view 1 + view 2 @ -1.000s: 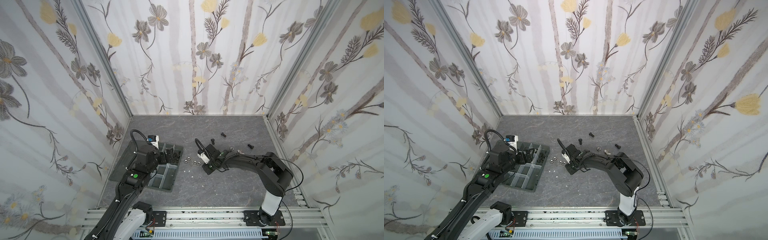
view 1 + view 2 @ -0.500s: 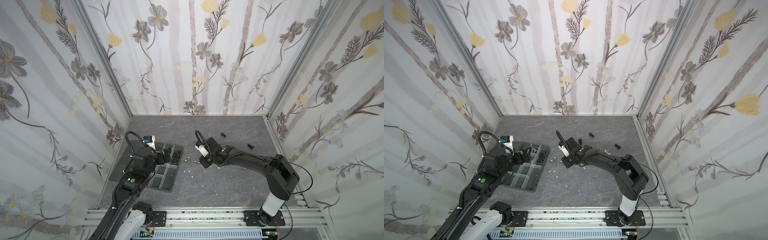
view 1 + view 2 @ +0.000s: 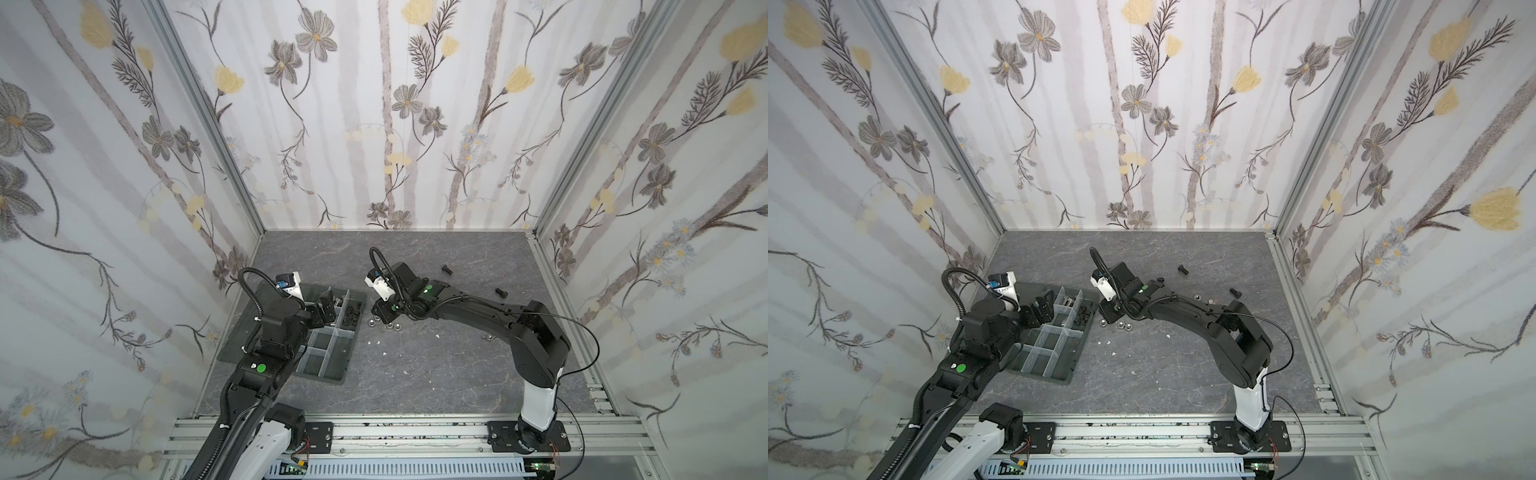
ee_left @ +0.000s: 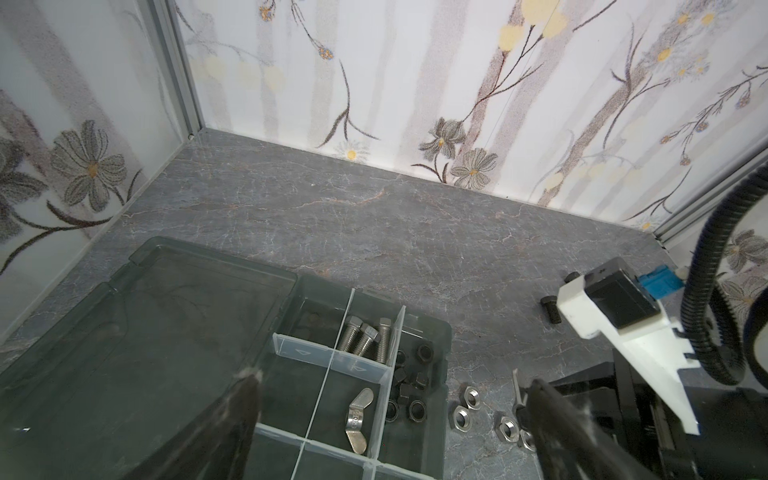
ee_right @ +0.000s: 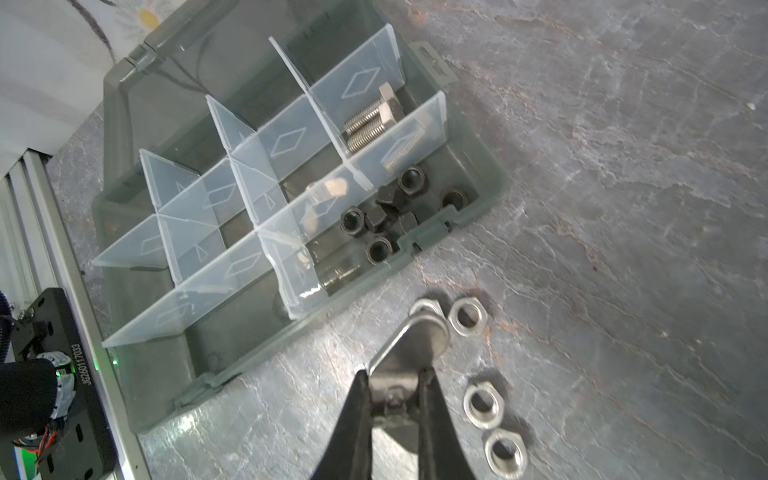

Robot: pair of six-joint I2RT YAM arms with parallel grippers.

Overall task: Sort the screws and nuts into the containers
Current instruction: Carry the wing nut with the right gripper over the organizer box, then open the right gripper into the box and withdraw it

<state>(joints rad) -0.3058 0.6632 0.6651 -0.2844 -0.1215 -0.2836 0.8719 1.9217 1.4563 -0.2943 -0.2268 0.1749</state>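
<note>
L gripper wide | R gripper holds 1 wing nut | 4 hex nuts loose

Blk arms, wht bases, green dots

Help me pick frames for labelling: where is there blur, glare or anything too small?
Left wrist view: the left fingers are blurred, the silver screws sharp. Right wrist view: glare on the translucent dividers; the right fingers soft, their wing nut sharp. Both top views: evenly lit, but the loose nuts are tiny.
</note>
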